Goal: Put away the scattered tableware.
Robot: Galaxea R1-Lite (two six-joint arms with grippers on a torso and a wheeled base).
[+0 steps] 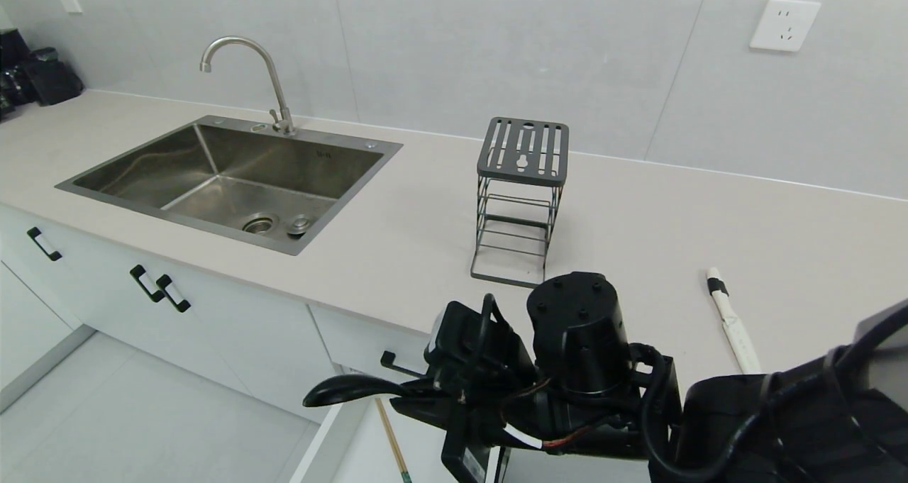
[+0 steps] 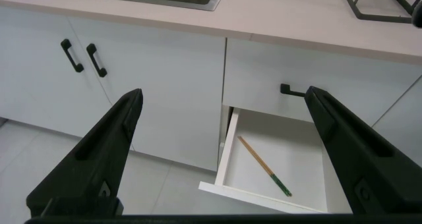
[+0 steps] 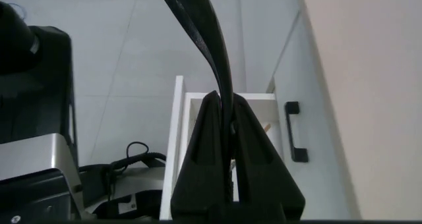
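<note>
A pale surface under a grey tiled wall holds a steel sink, with a wire rack and a white utensil right of the sink, while the left wrist view looks past the released, wide-spread left gripper into an open drawer below and right of the sink, a chopstick lying inside, and the right gripper above that drawer is clenched on a black spoon.

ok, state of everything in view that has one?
white pull-out drawer: open
wooden green-tipped chopstick: lying in drawer
black long-handled spoon: gripped by handle
right claw: shut on spoon
left claw: open, empty
curved steel faucet: off
white stick-shaped utensil: lying on beige counter
white cabinet doors: shut
</note>
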